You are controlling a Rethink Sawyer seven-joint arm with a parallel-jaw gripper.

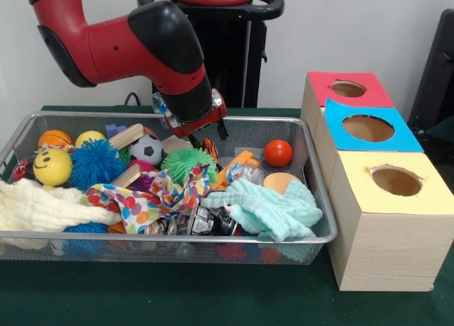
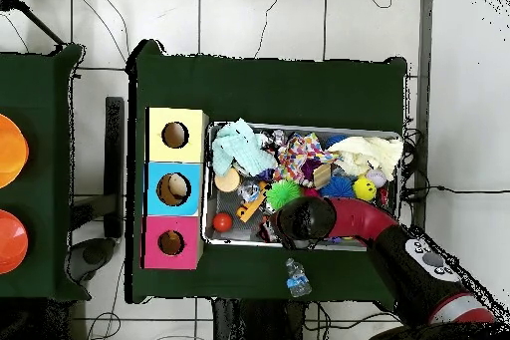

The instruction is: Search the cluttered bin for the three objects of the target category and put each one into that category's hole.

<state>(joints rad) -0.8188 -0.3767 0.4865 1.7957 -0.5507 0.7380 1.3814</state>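
Front view, open room: green table [image 1: 213,298] is bare along its near edge, in front of the wire bin [image 1: 312,230] and boxes
Front view, arm: red and black arm descends into the bin's far middle; gripper [image 1: 206,133] sits low by the far rim, whether its jaws are spread or pressed together I cannot tell
Front view, bin contents: yellow smiley ball [image 1: 52,166] and blue spiky ball [image 1: 96,163] toward the left end, soccer ball [image 1: 146,149] and green spiky ball [image 1: 184,161] mid-bin, red ball [image 1: 278,153] near the far right corner, mint cloth [image 1: 273,209] at the near right, cream cloth [image 1: 42,207] at the near left, dotted cloth [image 1: 152,198] between them
Front view, boxes: three wooden boxes just right of the bin, one hole each; red-topped box [image 1: 347,88] farthest, blue-topped box [image 1: 369,127] in the middle, yellow-topped box [image 1: 397,181] nearest
Overhead view, open room: bare green cloth around bin and boxes; a plastic bottle [image 2: 297,278] lies on the table near the bottom edge, outside the bin
Overhead view, gripper: hidden under the arm's black wrist
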